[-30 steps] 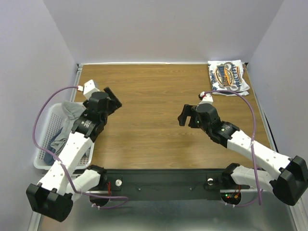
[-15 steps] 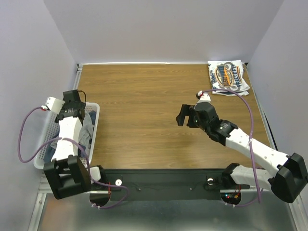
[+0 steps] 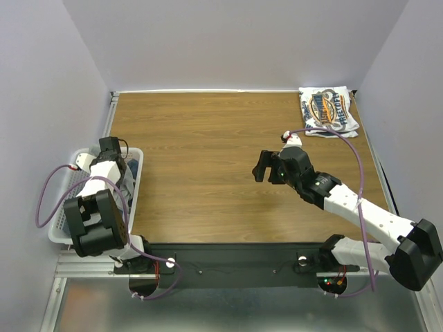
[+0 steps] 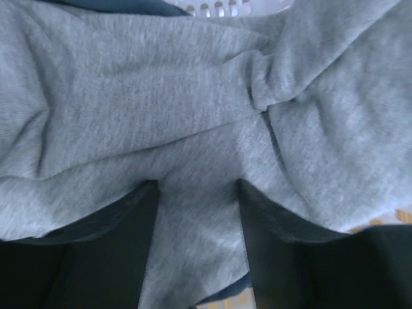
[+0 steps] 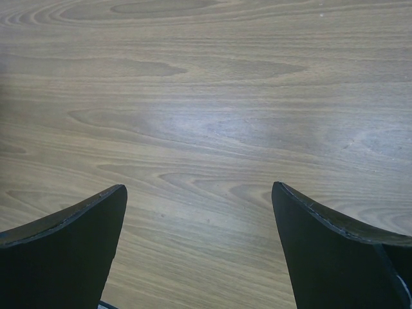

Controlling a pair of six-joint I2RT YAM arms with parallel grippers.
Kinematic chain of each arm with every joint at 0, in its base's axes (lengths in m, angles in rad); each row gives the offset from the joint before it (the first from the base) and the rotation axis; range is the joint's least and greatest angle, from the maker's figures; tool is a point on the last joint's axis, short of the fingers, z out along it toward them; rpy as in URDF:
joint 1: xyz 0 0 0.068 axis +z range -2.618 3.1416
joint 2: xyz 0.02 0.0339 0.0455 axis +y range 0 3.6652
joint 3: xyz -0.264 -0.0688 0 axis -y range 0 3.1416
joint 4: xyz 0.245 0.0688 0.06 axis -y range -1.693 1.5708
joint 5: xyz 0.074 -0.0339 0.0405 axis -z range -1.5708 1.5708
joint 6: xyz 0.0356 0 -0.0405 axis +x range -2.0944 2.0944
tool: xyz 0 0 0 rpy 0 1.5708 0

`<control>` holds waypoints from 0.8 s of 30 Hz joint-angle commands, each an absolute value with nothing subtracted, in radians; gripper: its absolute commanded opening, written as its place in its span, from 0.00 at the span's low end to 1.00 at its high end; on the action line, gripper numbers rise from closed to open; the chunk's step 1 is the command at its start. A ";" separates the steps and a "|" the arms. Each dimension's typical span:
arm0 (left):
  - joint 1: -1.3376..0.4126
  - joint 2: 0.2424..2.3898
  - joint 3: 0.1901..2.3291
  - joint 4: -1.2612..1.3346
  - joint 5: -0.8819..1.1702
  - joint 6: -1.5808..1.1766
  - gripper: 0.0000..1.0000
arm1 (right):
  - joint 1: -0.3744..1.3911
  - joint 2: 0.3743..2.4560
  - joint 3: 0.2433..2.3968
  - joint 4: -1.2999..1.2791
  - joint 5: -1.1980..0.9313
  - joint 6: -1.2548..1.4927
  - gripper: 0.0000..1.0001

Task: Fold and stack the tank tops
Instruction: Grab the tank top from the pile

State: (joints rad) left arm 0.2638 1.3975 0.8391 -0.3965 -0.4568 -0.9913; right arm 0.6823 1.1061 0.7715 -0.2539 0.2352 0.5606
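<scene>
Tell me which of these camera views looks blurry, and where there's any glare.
Left wrist view: soft and smeared, the grey tank top too close to focus, the left claw's fingers near-black. Right wrist view: fairly sharp, a pale sheen on the table. Top external view: even light, crisp, only faint shadows.

A white lattice basket (image 3: 136, 169) sat at the wooden table's (image 3: 208, 138) left edge, near its front corner. Pale walls (image 3: 228, 41) flanked the table.
</scene>
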 commanded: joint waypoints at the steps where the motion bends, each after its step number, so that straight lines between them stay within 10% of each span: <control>1: 0.268 1.419 0.813 -0.357 -0.479 -0.991 0.54 | 0.681 1.106 0.824 -0.247 0.224 0.548 1.00; 6: 0.272 1.381 0.854 -0.371 -0.495 -0.954 0.01 | 0.681 1.108 0.824 -0.255 0.224 0.548 1.00; 24: 0.242 0.950 1.051 -0.213 -0.218 -0.696 0.00 | 0.681 1.124 0.905 -0.258 0.235 0.560 1.00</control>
